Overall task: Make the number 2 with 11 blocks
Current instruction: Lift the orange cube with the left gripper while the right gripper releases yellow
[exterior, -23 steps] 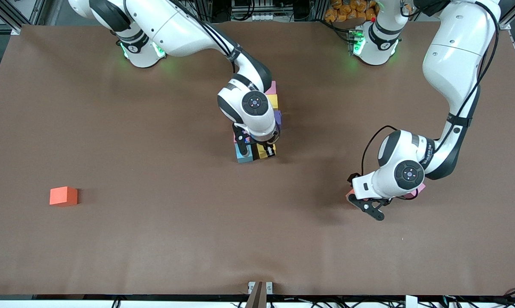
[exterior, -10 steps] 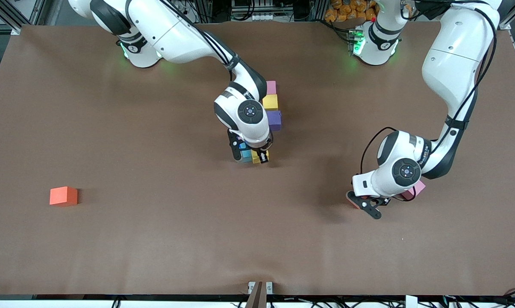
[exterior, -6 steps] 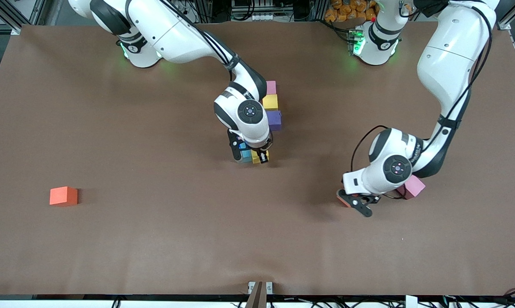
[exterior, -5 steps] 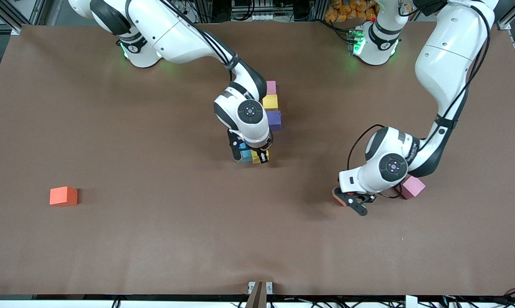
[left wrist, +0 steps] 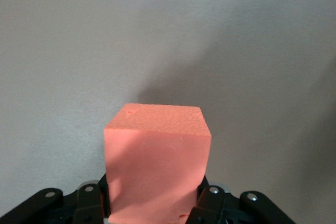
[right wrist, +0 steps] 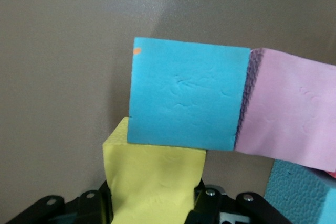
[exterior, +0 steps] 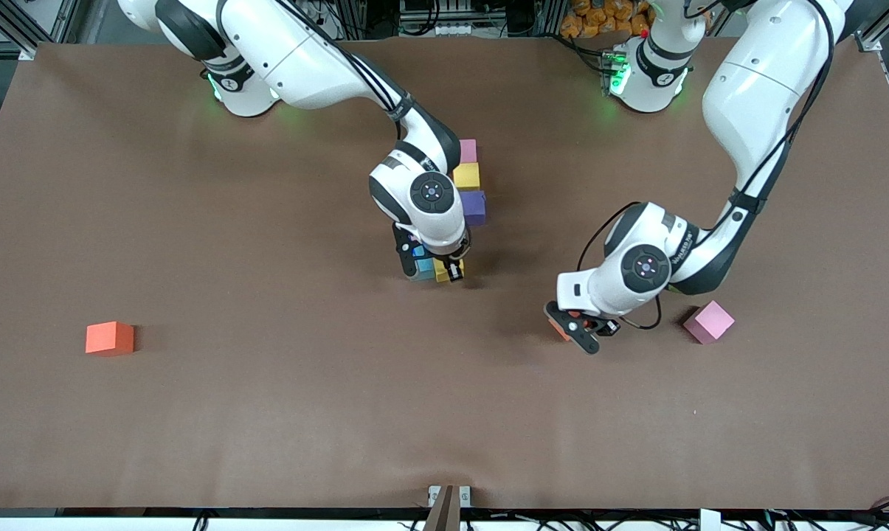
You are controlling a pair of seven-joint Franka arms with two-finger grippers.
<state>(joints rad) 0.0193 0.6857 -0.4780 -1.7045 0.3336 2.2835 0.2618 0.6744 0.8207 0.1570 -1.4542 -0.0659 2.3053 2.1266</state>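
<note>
Partly built number 2 [exterior: 462, 195]: pink, yellow, purple, blue cubes touching.

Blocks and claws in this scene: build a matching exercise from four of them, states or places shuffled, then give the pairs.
1. small red foam cube
2. yellow foam cube
3. loose pink foam cube
4. orange foam cube

A. on the table, toward the right arm's end
B. gripped by the left claw
C. on the table beside the left arm
D. gripped by the right claw

Pairs: 1-B, 2-D, 3-C, 4-A
</note>
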